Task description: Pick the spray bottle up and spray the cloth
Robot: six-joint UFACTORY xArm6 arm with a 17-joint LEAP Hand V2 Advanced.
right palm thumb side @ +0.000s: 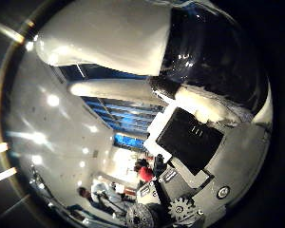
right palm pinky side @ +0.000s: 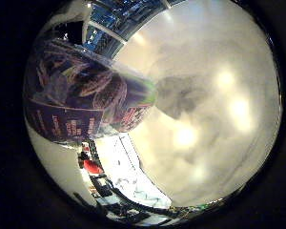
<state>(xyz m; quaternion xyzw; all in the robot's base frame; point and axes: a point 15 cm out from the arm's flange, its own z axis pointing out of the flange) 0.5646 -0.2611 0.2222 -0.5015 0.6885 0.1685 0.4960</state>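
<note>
The spray bottle's body (right palm pinky side: 86,102), wrapped in a purple patterned label, fills much of the little finger side view, close against my palm. Its white spray head (right palm thumb side: 109,35) and a white trigger bar (right palm thumb side: 116,89) show in the thumb side view, next to a dark glossy part of the bottle (right palm thumb side: 213,52). My right hand (right palm thumb side: 190,142) reaches in with black and white finger parts, and a white fingertip (right palm thumb side: 204,105) lies curled against the dark part. The bottle looks gripped in the hand. A white cloth shows below the bottle in the little finger side view.
A pale glossy tabletop (right palm pinky side: 214,119) with light reflections and a dark shadow patch (right palm pinky side: 178,95) lies beyond the bottle. Blue ceiling beams (right palm thumb side: 118,116) and the room with people far off (right palm thumb side: 145,173) show past the hand.
</note>
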